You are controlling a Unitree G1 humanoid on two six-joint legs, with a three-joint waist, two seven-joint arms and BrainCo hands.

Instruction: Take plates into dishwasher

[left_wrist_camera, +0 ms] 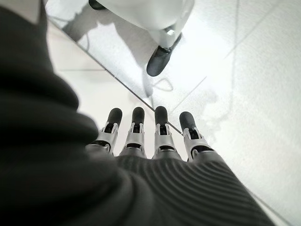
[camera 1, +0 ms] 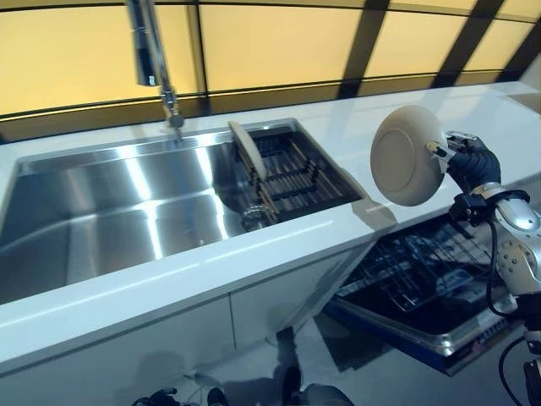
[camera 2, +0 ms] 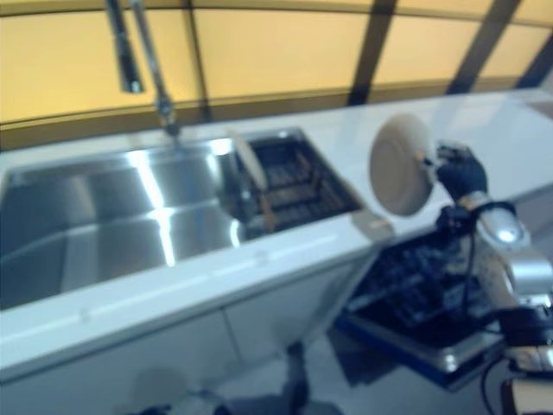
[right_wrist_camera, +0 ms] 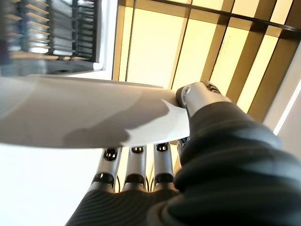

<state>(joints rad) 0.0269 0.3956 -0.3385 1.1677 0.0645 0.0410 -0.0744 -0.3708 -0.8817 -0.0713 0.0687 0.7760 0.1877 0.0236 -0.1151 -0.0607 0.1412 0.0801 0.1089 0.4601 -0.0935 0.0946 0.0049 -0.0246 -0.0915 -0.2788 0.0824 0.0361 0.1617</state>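
"Where's the plate [camera 1: 407, 156]?"

"Pinched at its rim by the right hand [camera 1: 472, 162], on edge above the counter right of the sink, presumably to slot into the dishwasher upright. Another stands in the sink rack [camera 1: 292, 173]."

"Left hand [left_wrist_camera: 149, 141]?"

"Idle, fingers straight, empty."

Cream plates, steel sink, white counter under amber panes

The cream plate [camera 1: 407, 155] and its match [camera 1: 247, 150] in the dark rack [camera 1: 292, 173]; silver sink [camera 1: 127, 207]; white countertop [camera 1: 254, 254]; amber-yellow panels [camera 1: 279, 42] striped with dark bars; dishwasher rack [camera 1: 423, 271] black.
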